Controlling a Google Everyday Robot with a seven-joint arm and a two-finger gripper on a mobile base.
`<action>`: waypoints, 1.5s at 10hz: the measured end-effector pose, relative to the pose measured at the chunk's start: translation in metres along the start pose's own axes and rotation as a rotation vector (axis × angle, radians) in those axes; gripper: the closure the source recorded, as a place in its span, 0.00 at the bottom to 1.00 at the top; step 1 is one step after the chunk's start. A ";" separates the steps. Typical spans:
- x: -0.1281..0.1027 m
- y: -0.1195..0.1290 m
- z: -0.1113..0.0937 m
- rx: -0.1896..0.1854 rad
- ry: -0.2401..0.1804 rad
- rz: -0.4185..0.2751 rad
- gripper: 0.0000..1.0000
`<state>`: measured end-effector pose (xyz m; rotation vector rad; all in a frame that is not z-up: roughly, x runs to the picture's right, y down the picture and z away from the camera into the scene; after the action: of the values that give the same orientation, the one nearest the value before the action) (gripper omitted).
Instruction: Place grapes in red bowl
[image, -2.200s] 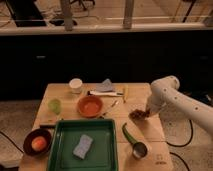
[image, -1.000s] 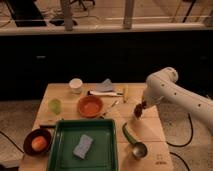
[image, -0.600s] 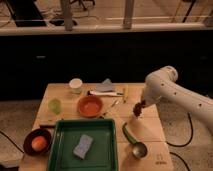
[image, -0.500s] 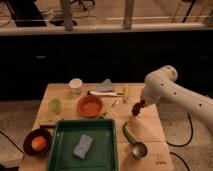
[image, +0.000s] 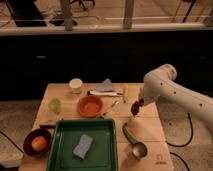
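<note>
Camera view: a white arm (image: 172, 92) reached in from the right and bent down over the right part of the wooden desk (image: 147, 129); at its tip the gripper (image: 136, 104) hung well above the desk top, to the right of the red bowl (image: 90, 106) and apart from it. The jaws were pressed together on the grapes (image: 134, 109) — a small dark reddish clump pinched at the tip and lifted off the desk, not over the bowl.

The red bowl stood near the middle of the desk, just behind the green tray (image: 59, 146); nothing could be made out inside it. A thin utensil (image: 113, 105) lay on the desk between the bowl and the grapes. In the tray lay a blue sponge (image: 83, 146), tilted. Left of the tray, at the desk's front left corner, sat a dark maroon bowl (image: 29, 139) with an orange ball (image: 39, 143) in it. A small green cup (image: 54, 105) stood left of the red bowl; a white cup (image: 76, 85) stood farther back. A grey cloth (image: 105, 86) lay at the back edge with a mostly white pen-like stick (image: 102, 93) just in front of it, and a small yellow thing (image: 125, 92) beside them. Right of the tray lay a green-handled scoop (image: 128, 134) — its metal cup (image: 139, 149) toward the front edge.
</note>
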<state>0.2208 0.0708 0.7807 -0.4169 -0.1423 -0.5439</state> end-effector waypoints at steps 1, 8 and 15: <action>-0.002 -0.002 -0.002 0.004 0.001 -0.010 0.98; -0.017 -0.017 -0.017 0.035 0.005 -0.089 0.98; -0.030 -0.034 -0.028 0.049 0.010 -0.158 0.98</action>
<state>0.1780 0.0474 0.7602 -0.3568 -0.1796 -0.6960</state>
